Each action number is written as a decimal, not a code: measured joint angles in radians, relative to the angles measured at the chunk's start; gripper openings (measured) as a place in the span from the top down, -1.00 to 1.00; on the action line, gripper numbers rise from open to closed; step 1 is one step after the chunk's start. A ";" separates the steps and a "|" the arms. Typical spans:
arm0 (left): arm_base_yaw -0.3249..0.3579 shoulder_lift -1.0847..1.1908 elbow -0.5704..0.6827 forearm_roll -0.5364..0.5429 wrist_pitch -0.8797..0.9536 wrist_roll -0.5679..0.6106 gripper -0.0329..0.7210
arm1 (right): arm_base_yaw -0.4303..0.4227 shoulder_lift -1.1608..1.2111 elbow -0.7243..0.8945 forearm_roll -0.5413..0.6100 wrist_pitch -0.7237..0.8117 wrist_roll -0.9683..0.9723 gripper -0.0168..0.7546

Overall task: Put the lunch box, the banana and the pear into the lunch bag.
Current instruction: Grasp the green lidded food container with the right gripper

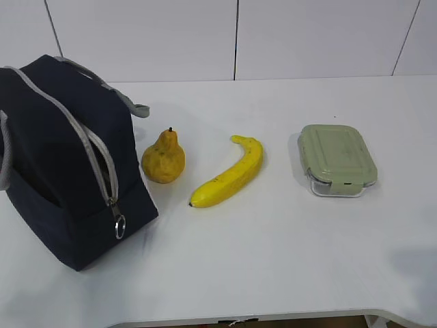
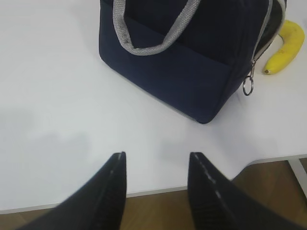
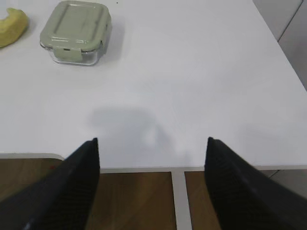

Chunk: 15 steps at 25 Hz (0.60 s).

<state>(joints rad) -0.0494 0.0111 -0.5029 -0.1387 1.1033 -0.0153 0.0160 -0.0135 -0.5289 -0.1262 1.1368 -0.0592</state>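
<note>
Black ribbed fingers (image 3: pixel 225 191) spread, empty.

A white table (image 1: pixel 273 260) is occupying most of the exterior view, its near edge showing a notch. A white panelled wall (image 1: pixel 307 34) with dark vertical seams is standing behind it. Wood-toned floor (image 3: pixel 134 201) and a pale frame bar (image 3: pixel 181 201) are showing beneath the table's edge.

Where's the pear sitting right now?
In the exterior view the pear stands upright on the white table, left of centre, close beside the navy lunch bag on its left, with the banana lying to its right.
</note>
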 joint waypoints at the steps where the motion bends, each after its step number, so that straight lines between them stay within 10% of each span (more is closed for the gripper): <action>1: 0.000 0.000 0.000 0.000 0.000 0.000 0.10 | 0.000 0.010 -0.011 0.005 0.000 0.008 -0.50; 15: 0.000 0.000 0.000 0.000 0.000 0.000 0.10 | 0.000 0.429 -0.196 0.035 -0.055 0.059 -0.56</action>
<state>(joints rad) -0.0494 0.0111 -0.5029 -0.1387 1.1033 -0.0153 0.0160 0.4152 -0.7247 -0.0914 1.0818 0.0000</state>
